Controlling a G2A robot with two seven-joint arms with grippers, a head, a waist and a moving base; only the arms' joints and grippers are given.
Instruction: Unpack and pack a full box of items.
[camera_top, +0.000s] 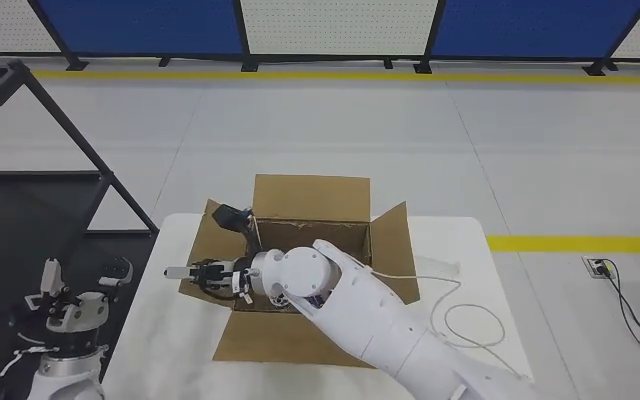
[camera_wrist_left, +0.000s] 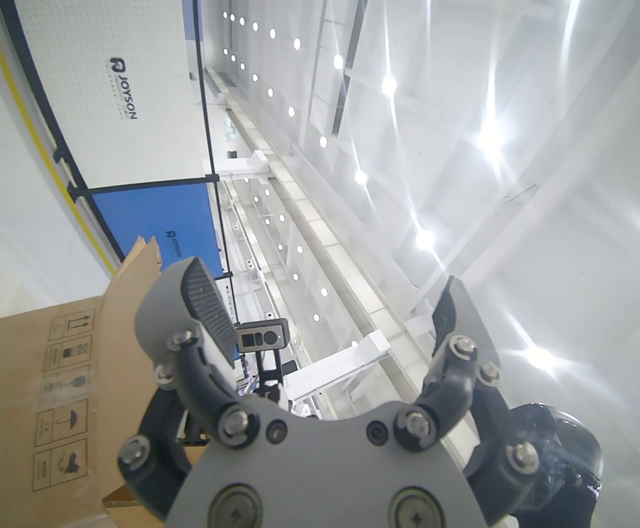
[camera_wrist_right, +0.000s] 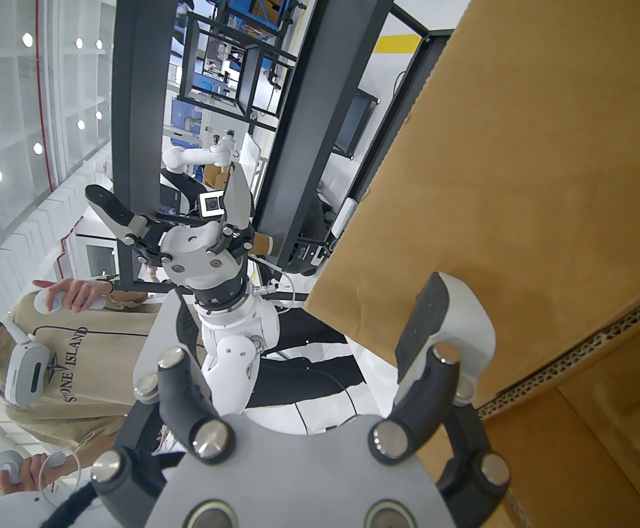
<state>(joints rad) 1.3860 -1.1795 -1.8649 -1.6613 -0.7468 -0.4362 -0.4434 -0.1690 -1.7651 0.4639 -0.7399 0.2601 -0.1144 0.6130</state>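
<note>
An open cardboard box (camera_top: 310, 195) stands on the white table (camera_top: 185, 350), all its flaps folded outward. The black camera on my right wrist is over its far left corner, and something blue (camera_top: 316, 298) shows inside under the arm. My right arm reaches across the box. Its gripper (camera_top: 190, 272) is open at the left flap (camera_wrist_right: 500, 175), with one finger (camera_wrist_right: 435, 310) against the flap's edge. My left gripper (camera_top: 82, 278) stands off the table's left side, pointing up, open and empty (camera_wrist_left: 325, 285). The box flap (camera_wrist_left: 60, 400) is beside it. It is also seen beyond the flap (camera_wrist_right: 170, 200).
A white cable (camera_top: 455, 310) loops over the table to the right of the box. A black metal frame (camera_top: 60, 130) rises at the left over a dark floor mat (camera_top: 30, 220). Bare table lies in front of the box at the left.
</note>
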